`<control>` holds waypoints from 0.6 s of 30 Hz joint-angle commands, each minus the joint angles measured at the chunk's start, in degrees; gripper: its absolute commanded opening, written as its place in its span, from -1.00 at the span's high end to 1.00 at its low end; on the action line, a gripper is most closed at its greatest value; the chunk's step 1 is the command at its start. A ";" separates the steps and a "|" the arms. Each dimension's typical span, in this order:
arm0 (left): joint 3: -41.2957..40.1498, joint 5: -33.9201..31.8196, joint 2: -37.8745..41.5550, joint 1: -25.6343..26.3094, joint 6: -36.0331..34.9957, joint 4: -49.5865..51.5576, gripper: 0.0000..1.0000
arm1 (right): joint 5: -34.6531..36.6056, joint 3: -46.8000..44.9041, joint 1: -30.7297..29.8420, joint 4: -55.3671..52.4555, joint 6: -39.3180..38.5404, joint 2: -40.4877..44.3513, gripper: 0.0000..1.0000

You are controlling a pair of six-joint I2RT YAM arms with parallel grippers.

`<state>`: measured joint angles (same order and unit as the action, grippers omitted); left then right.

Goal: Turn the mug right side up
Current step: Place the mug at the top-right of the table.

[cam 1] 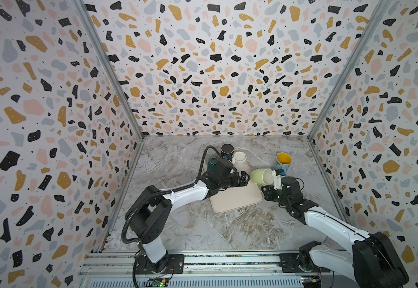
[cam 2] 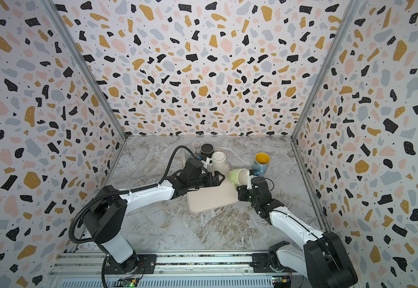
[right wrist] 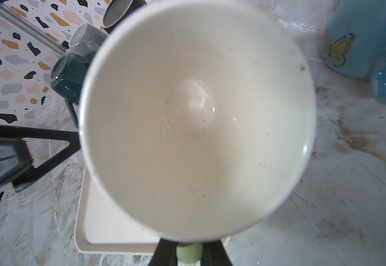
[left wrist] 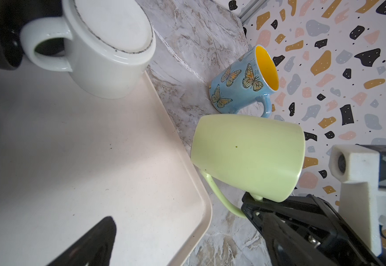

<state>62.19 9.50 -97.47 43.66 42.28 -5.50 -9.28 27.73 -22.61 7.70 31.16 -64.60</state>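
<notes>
The pale green mug (cam 1: 261, 175) (cam 2: 237, 175) is tipped on its side, just off the right edge of the beige tray (cam 1: 235, 199). Its base points toward my left gripper and its white inside (right wrist: 196, 115) faces the right wrist camera. My right gripper (cam 1: 269, 189) (right wrist: 189, 252) is shut on the mug's green handle (left wrist: 219, 195), pinched between the black fingers. My left gripper (cam 1: 245, 178) (cam 2: 219, 178) stands open over the tray, a short way from the mug's base, with nothing in it. One of its fingers (left wrist: 90, 244) shows over the tray.
A blue butterfly mug (cam 1: 283, 162) with a yellow inside stands upright on the marble just behind the green mug. At the tray's far end stand an upside-down white mug (cam 1: 239, 159), a black mug (cam 1: 227, 149) and a dark teal mug (cam 1: 212, 163). Patterned walls enclose three sides.
</notes>
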 commanded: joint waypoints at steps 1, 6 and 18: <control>-1.26 -2.47 2.89 -0.28 -3.01 -0.35 -1.00 | 1.45 4.47 -0.15 1.16 -1.87 1.04 1.00; -0.92 -8.95 4.48 -0.26 -6.67 3.71 -1.00 | 2.41 6.88 -0.07 -2.57 -2.65 -0.08 1.00; -8.40 -23.75 12.23 -0.28 -11.95 2.87 -1.00 | 3.57 18.08 2.09 -16.35 -8.78 -6.54 1.00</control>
<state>55.57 -8.10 -87.66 43.66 33.10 -1.48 -6.68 40.58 -21.41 -7.25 25.71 -70.87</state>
